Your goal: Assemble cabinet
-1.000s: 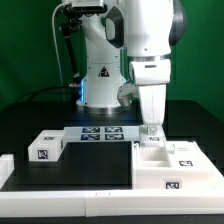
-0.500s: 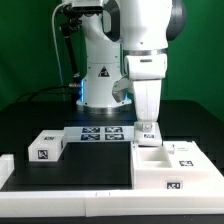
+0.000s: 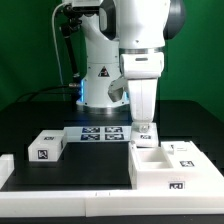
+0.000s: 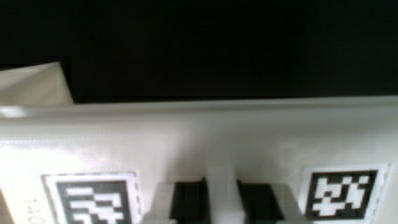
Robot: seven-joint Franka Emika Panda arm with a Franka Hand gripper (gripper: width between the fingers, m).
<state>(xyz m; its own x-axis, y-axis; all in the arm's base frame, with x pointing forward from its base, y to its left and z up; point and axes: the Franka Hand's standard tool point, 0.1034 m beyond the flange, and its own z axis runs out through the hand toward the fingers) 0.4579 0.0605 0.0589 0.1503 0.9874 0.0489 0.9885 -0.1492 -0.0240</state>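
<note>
The cabinet's large white boxy body [image 3: 165, 168] lies open-topped on the black table at the exterior view's right. My gripper [image 3: 147, 124] hangs over its rear left corner. It is shut on a small white cabinet panel [image 3: 147, 137] with a tag, held at the body's rim. In the wrist view the panel [image 4: 196, 140] fills about the lower half of the picture, with a tag on each side of my gripper [image 4: 222, 204]. The dark fingers [image 4: 187, 202] pinch the raised handle in its middle. Another small tagged white block [image 3: 45, 147] lies at the exterior view's left.
The marker board [image 3: 100, 133] lies flat behind the middle of the table, in front of the arm's base. A low white rail [image 3: 60, 187] runs along the front edge and up the left corner. A further tagged panel [image 3: 185, 148] lies on the body's far right.
My gripper has shifted a little toward the exterior view's left, carrying the small panel with it. The cabinet body has turned and shifted slightly; the left block has not moved.
</note>
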